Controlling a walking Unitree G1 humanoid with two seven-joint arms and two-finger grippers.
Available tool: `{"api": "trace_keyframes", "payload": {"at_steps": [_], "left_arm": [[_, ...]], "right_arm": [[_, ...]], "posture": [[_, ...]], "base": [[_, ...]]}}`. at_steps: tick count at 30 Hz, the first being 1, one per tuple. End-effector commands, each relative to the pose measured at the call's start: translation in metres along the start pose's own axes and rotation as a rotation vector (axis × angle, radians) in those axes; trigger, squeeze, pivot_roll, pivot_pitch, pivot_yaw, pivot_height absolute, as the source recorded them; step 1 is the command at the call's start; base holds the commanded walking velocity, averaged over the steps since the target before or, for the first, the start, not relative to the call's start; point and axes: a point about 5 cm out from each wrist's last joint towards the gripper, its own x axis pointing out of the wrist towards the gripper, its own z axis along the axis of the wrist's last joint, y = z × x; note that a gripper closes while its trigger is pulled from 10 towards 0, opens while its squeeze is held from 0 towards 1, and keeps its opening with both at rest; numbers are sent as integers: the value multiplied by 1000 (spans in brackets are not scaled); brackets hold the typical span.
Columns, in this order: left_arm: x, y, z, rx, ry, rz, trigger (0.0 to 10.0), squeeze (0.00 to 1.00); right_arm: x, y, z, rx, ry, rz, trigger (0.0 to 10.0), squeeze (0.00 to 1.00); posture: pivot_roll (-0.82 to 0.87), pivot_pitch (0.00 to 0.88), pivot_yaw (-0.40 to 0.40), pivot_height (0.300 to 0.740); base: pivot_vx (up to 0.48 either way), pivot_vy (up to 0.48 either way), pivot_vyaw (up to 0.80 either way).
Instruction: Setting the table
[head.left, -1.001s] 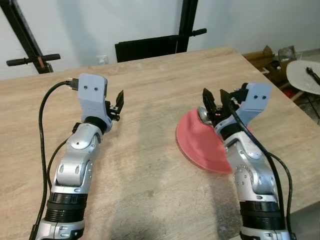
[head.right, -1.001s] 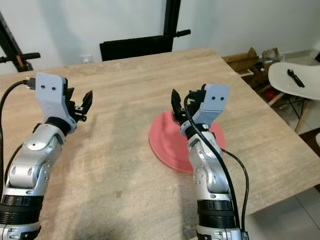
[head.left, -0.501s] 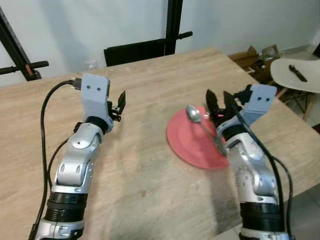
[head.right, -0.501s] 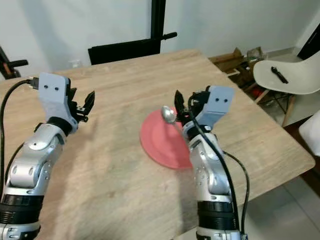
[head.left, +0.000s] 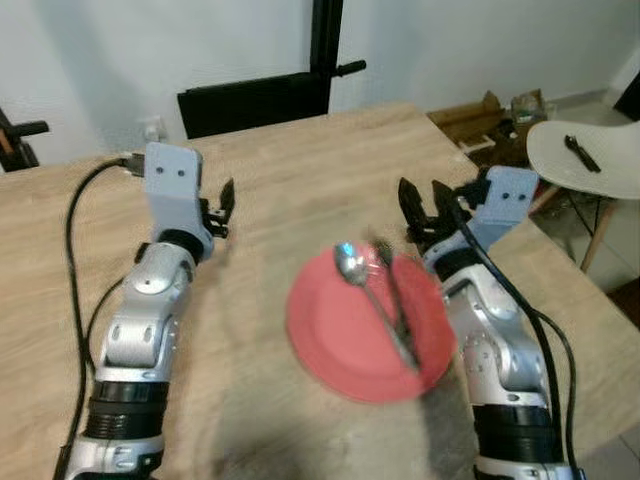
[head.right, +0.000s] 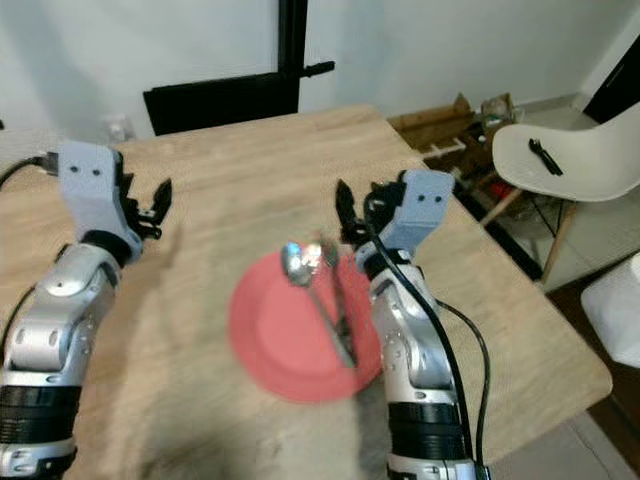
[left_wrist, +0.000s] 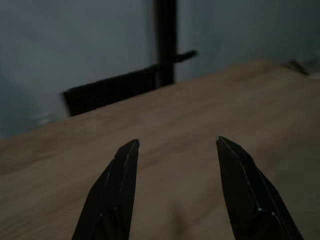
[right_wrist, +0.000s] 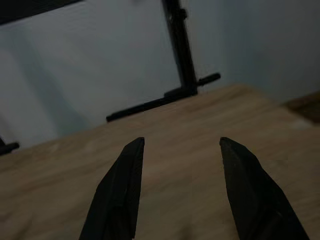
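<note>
Red plate (head.left: 345, 330) mid-table (head.left: 280, 190) (cutlery (head.left: 385, 300) on it), grippers (head.left: 420, 205) (head.left: 222, 205) spread above.

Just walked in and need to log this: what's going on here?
The robot is setting a wooden table. A red plate lies on it with a spoon and a second, blurred utensil resting on top. Both grippers, left and right, are raised above the table with open jaws, holding nothing.
</note>
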Motion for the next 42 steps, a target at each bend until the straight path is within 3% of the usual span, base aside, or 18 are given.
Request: {"api": "trace_keyframes", "payload": {"at_steps": [1,32,37,42], "left_arm": [[-1,-1,-1,-5,6,-6,10000,0],[-3,-3,1,-28,-4,-23,10000,0],[-10,5,-1,3,16,-26,10000,0],[-23,30,9,69,18,-75,10000,0]], "right_arm": [[-2,-3,-1,5,7,-10,10000,0],[-2,1,-2,9,16,19,10000,0],[-3,11,5,-37,33,135,10000,0],[-5,10,17,-146,108,266,10000,0]], "posture": [[-120,14,41,740],[-120,15,41,740],[-115,24,36,740],[-109,41,17,740]], "base": [[0,0,0],[0,0,0],[0,0,0],[0,0,0]]}}
